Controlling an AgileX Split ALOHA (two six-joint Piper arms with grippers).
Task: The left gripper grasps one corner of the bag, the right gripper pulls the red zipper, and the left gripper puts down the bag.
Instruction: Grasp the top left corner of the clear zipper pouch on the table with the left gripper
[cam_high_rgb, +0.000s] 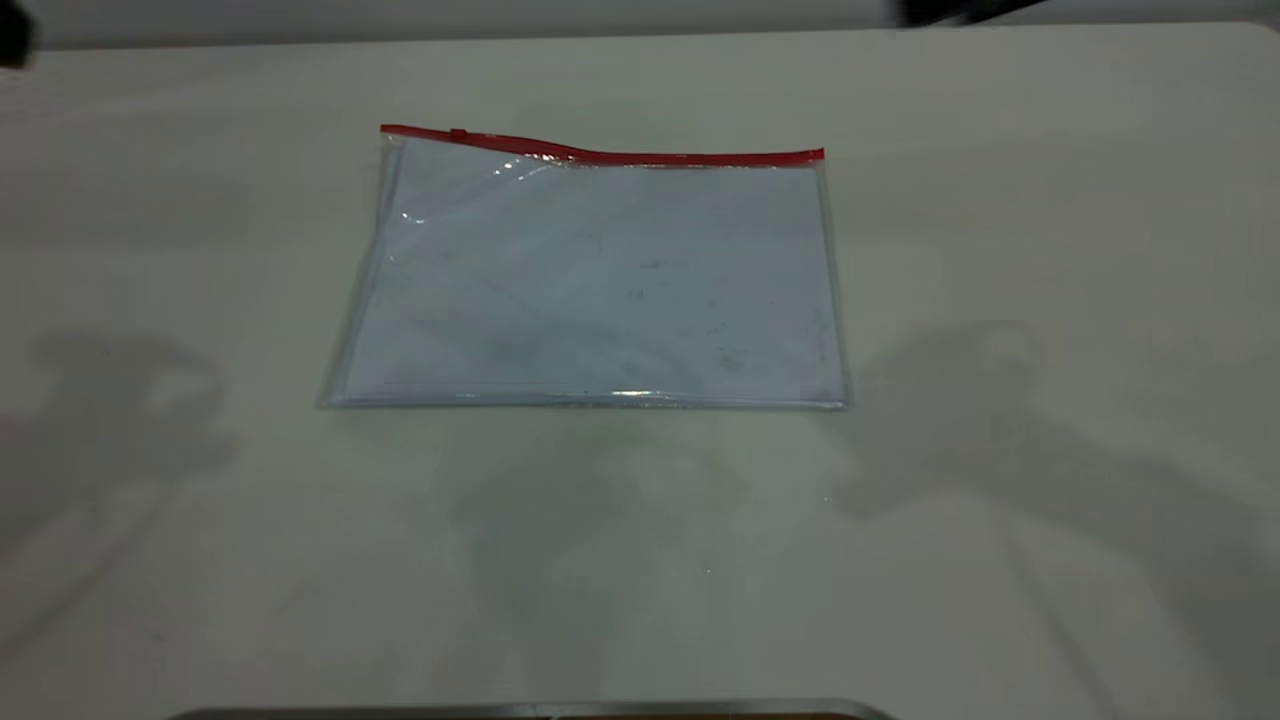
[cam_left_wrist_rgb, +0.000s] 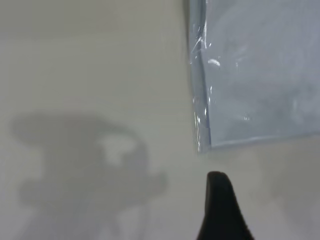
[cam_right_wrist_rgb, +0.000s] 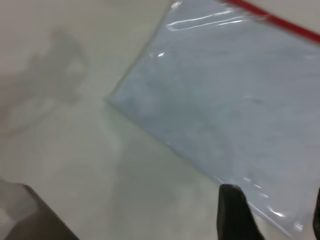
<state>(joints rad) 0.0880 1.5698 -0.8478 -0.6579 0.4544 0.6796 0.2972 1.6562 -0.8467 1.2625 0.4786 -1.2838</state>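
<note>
The bag (cam_high_rgb: 600, 280) lies flat on the middle of the table, clear and bluish-white. The red zipper (cam_high_rgb: 640, 157) runs along its far long edge, with the slider tab (cam_high_rgb: 458, 133) near the left end. The bag's red-ended corners are at far left (cam_high_rgb: 388, 135) and far right (cam_high_rgb: 820, 156). In the left wrist view, the left gripper (cam_left_wrist_rgb: 250, 200) shows one black finger (cam_left_wrist_rgb: 220, 205) hovering just off a plain clear corner (cam_left_wrist_rgb: 202, 142). In the right wrist view, the right gripper (cam_right_wrist_rgb: 275, 207) is open above the bag's (cam_right_wrist_rgb: 225, 85) near edge; the red zipper (cam_right_wrist_rgb: 272, 17) lies far off.
The white table (cam_high_rgb: 200, 550) carries only the arms' shadows on both sides of the bag. Dark parts of the arms show at the exterior view's top left (cam_high_rgb: 12, 35) and top right (cam_high_rgb: 960, 10). A metal edge (cam_high_rgb: 530, 710) runs along the table's front.
</note>
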